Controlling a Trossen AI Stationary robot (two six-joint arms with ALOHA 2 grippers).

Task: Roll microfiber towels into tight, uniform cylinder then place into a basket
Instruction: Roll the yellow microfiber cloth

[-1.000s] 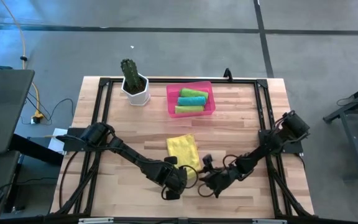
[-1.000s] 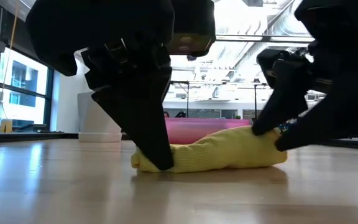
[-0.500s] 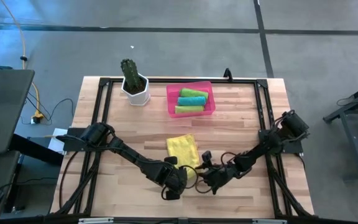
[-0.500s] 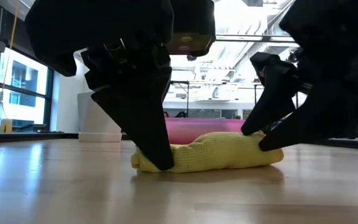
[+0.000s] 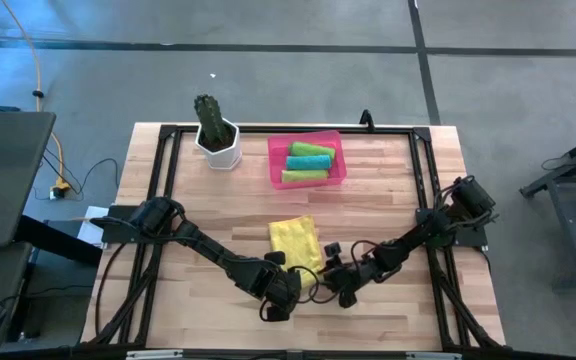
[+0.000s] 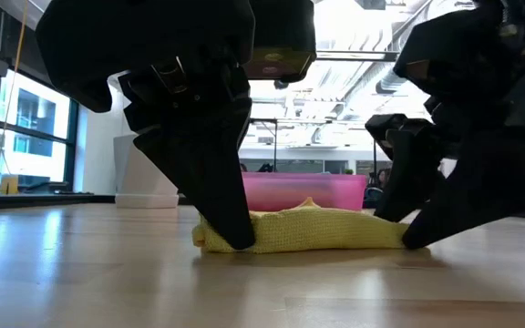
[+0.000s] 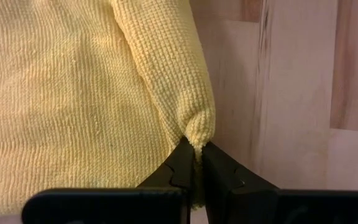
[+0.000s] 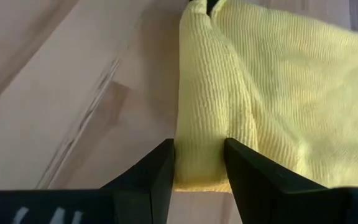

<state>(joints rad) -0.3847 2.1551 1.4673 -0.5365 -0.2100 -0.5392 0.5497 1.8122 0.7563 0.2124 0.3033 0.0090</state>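
High view: both arms reach toward the lower centre of the frame, meeting at the near edge of the yellow towel (image 5: 295, 240) on the counter (image 5: 388, 190).
Left gripper: (image 5: 290, 284) sits at the towel's lower left corner; in the left wrist view its fingers (image 7: 180, 167) are pressed together, pinching a rolled corner of the yellow cloth.
Right gripper: (image 5: 336, 272) sits at the towel's lower right corner; in the right wrist view its fingers (image 8: 158, 169) straddle the rolled edge of the towel, a fold of cloth filling the gap between them.
Yellow towel: mostly flat on the counter, centre of the frame, its near edge turned over into a low roll; in the low view it lies as a flat yellow strip (image 6: 317, 230) between the two grippers.
Basket: pink (image 5: 276, 163), upper centre of the frame, well apart from the yellow towel.
Rolled towels: three in the basket, lime green (image 5: 311, 149), teal (image 5: 308, 162), lime green (image 5: 304, 176), lying side by side.
Cactus pot: white (image 5: 218, 145), left of the basket.
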